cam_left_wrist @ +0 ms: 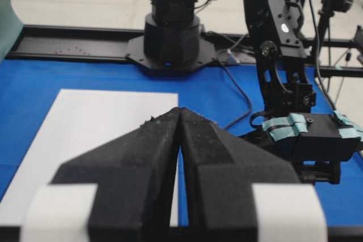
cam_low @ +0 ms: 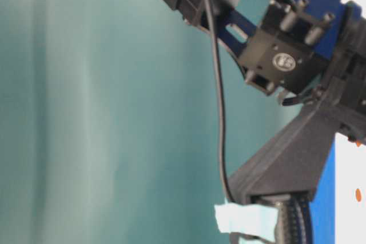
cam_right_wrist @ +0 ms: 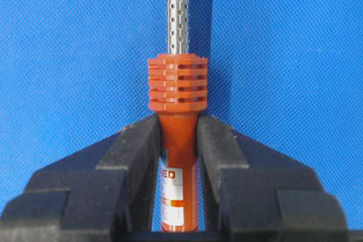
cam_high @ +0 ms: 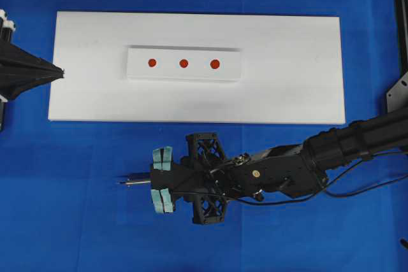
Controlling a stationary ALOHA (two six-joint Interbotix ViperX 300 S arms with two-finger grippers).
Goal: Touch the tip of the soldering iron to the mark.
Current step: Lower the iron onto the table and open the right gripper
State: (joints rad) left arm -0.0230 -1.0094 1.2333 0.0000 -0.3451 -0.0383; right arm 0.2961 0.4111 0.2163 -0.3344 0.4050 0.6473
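The soldering iron [cam_right_wrist: 178, 140] has a red-orange handle, and my right gripper [cam_right_wrist: 178, 126] is shut on it just behind the ribbed collar [cam_right_wrist: 177, 82]. Its silver shaft [cam_right_wrist: 177, 15] runs out of the top of the right wrist view. From overhead, the right gripper [cam_high: 154, 181] hovers over the blue cloth with the shaft pointing left and the tip [cam_high: 120, 183] in front of the white board [cam_high: 287, 74]. The mark [cam_high: 183, 63] is the middle of three red dots on a white block [cam_high: 167, 71], well away from the tip. My left gripper [cam_high: 62, 73] is shut and empty at the board's left edge.
Blue cloth [cam_high: 76, 208] covers the table around the board. The iron's black cord [cam_high: 357, 189] trails right under the right arm [cam_high: 344, 144]. In the left wrist view the left gripper [cam_left_wrist: 180, 111] sits over the board's edge [cam_left_wrist: 102, 123], with the right arm's base [cam_left_wrist: 170, 32] behind.
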